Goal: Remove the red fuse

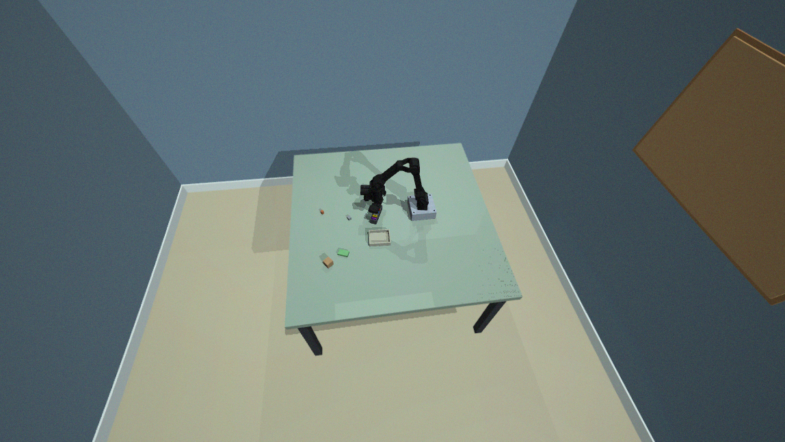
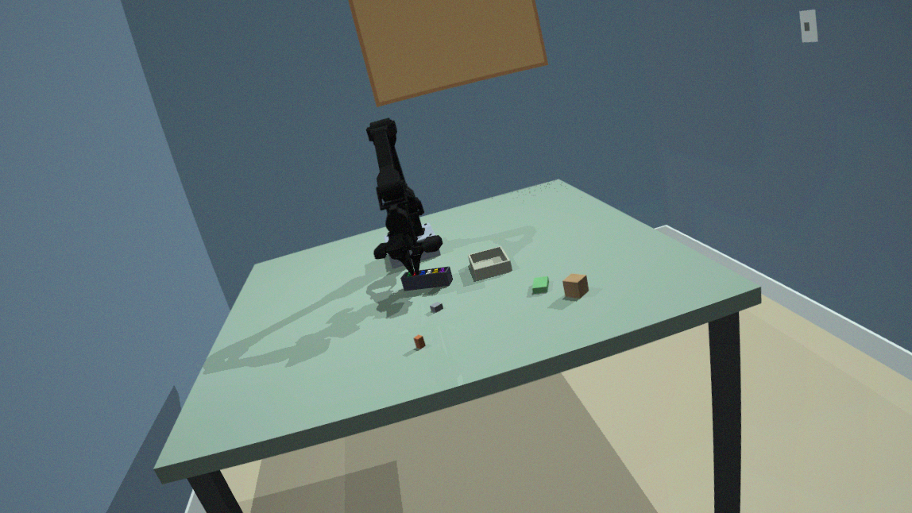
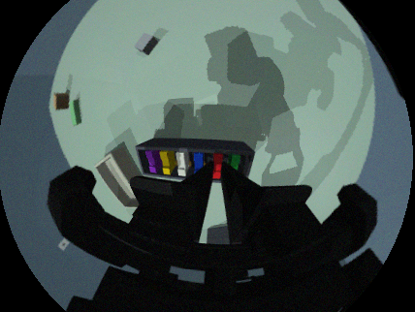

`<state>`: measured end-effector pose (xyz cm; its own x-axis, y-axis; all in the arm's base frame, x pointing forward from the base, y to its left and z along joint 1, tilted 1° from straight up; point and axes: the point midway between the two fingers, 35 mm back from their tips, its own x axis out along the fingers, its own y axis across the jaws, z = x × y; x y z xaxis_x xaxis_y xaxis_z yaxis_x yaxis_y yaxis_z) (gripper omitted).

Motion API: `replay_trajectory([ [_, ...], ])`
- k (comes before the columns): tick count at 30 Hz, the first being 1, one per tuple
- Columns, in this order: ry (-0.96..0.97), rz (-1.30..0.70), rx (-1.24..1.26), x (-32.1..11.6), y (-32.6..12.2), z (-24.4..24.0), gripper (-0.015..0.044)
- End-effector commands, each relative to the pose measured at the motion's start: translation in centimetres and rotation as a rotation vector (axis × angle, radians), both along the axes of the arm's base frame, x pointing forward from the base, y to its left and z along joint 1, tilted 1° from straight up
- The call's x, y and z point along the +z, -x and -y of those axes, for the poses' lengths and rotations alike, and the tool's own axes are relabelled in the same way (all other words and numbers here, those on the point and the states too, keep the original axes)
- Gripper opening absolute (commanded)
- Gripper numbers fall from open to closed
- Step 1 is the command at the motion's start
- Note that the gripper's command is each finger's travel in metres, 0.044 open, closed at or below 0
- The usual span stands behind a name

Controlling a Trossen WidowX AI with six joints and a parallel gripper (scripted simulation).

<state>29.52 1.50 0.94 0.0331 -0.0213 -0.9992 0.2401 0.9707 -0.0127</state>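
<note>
The dark fuse block stands on the table. My gripper points down at it, shut on the red fuse, which is still in its slot. The green fuse is close on one side and the blue fuse on the other. Beyond blue are the white, yellow and purple fuses. The beige tray is empty, off the purple end. In the top view the fingertips are hidden.
A green block and a brown cube lie beyond the tray. A small grey block and an orange piece lie on the block's far side from the arm's base.
</note>
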Motion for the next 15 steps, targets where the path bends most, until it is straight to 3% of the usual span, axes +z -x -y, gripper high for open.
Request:
replay_trajectory([
  [1, 0.000, 0.000, 0.000, 0.01, -0.01, 0.00, 0.0000],
  [15, -0.001, 0.000, 0.001, 0.62, -0.03, -0.02, 0.0000],
])
